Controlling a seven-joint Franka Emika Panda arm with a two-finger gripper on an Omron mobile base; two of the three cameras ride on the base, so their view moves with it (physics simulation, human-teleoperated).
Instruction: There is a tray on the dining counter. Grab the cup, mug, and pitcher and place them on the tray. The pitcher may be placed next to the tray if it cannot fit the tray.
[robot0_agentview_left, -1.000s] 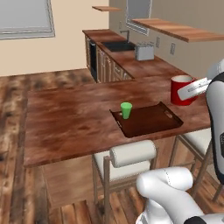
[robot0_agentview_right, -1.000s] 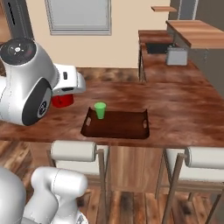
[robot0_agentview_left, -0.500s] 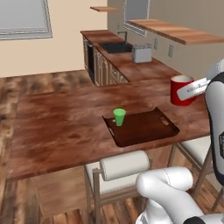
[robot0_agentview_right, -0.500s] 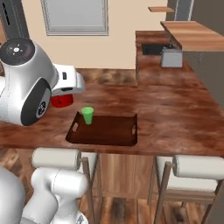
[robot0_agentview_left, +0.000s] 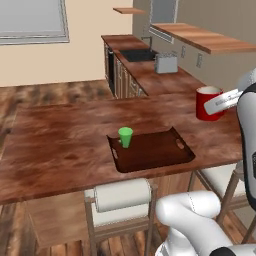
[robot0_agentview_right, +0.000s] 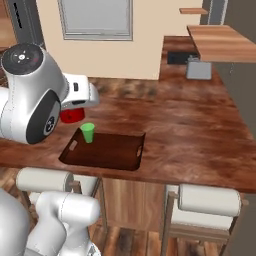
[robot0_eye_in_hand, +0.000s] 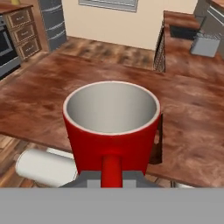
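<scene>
1. The surface (robot0_agentview_left: 65, 145) is the broad reddish-brown wood top that spreads under everything I work on.
2. The tray (robot0_agentview_left: 152, 155) lies flat on the surface near its front edge, with a cut-out handle at each short end. In the right base view the tray (robot0_agentview_right: 117, 157) sits just below my arm.
3. My tool (robot0_eye_in_hand: 111, 177) is clenched on the handle of the mug, which rises straight up from between its tips in the hand view.
4. The mug (robot0_eye_in_hand: 111, 127) is red, upright, open end up and pale grey inside. I hold it in the air above the surface; in the left base view the mug (robot0_agentview_left: 207, 103) hangs to the right of the tray, well apart from it.
5. The cup (robot0_agentview_left: 125, 137), small and bright green, stands upright inside the tray, at its far left corner.
</scene>
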